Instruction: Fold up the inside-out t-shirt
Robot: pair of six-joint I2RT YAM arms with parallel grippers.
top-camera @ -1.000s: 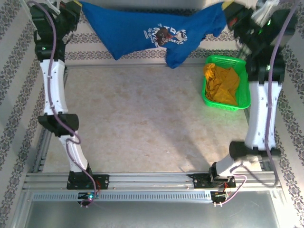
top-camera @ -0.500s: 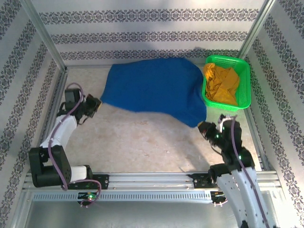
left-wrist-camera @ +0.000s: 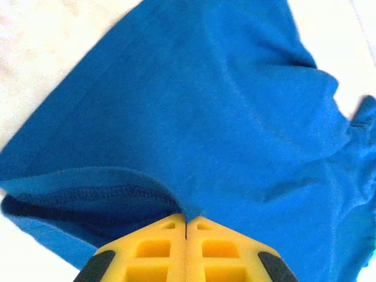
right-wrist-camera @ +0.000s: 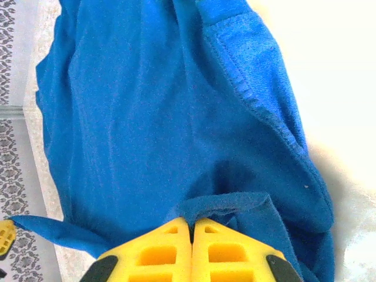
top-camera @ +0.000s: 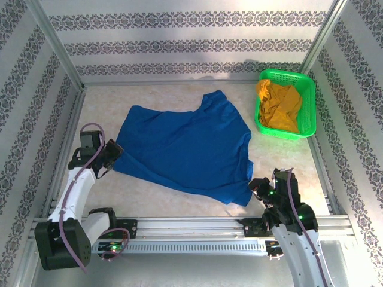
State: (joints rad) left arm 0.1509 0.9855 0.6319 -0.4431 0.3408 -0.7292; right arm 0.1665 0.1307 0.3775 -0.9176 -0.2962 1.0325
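Jaws on both arms are pressing together on cloth: from above, the left gripper [top-camera: 112, 150] is pinching the left edge of the inside-out t-shirt [top-camera: 185, 149], which is lying spread across the middle of the table [top-camera: 167, 98], while the right gripper [top-camera: 256, 186] is nipping its near-right corner. Over on the left wrist view, the left fingers [left-wrist-camera: 158, 249] are clamping a hemmed fold. On the right wrist view, the right fingers [right-wrist-camera: 226, 252] are biting a raised blue fold.

Top external – high, behind arm bases [top-camera: 111, 230], tilted down; whole desk [top-camera: 167, 101] and patterned wall [top-camera: 179, 42] in frame. Left wrist – very near, just behind left jaws at bottom edge, looking across t-shirt [left-wrist-camera: 223, 106]. Right wrist likewise behind right jaws, same close range, facing that wall. All three share t-shirt; top and right wrist share wall.
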